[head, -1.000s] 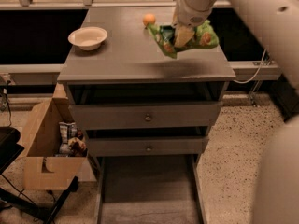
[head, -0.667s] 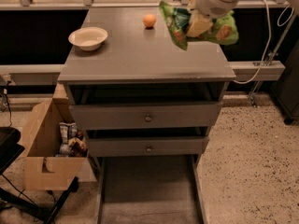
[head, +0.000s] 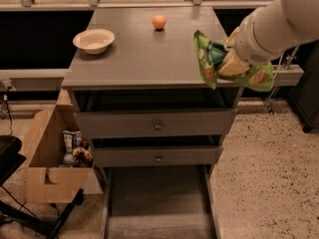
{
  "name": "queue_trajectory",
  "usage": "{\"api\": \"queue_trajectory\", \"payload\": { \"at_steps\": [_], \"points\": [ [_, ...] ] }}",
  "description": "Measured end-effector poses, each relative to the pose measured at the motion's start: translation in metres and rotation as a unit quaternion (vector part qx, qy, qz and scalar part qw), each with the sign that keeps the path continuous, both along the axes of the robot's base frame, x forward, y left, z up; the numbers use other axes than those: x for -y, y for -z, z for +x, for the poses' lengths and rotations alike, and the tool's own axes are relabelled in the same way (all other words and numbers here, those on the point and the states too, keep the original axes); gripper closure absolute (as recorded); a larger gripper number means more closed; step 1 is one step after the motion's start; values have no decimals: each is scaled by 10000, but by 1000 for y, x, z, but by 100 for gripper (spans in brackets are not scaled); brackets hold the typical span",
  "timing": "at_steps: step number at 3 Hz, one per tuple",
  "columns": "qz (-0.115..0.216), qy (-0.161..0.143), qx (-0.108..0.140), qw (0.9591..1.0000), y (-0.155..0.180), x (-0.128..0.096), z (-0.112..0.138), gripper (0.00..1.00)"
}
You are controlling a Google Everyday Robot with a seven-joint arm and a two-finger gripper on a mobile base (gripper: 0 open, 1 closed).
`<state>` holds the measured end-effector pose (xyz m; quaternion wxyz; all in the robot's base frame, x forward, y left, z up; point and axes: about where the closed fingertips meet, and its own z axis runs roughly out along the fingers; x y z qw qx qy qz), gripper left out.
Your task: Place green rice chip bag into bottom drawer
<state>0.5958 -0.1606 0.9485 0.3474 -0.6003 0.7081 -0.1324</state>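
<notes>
One crinkly bright green rice chip bag (head: 208, 66) hangs clamped in the gripper (head: 228, 59) over the grey cabinet top's (head: 144, 54) right edge, mid-carry, and next needs lowering into the open grey bottom drawer (head: 158, 203).

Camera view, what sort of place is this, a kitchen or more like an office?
Probably an office break area or lab mock-up: a grey drawer cabinet, a cardboard box of snacks on speckled floor. The tool holds a green chip bag at the cabinet's right edge.
</notes>
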Motion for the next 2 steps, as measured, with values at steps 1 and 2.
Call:
{"api": "queue_trajectory", "payload": {
  "at_steps": [1, 2],
  "points": [
    [589, 35, -135, 9982, 59, 2, -5, 100],
    [969, 169, -272, 9948, 101, 8, -11, 100]
  ]
}}
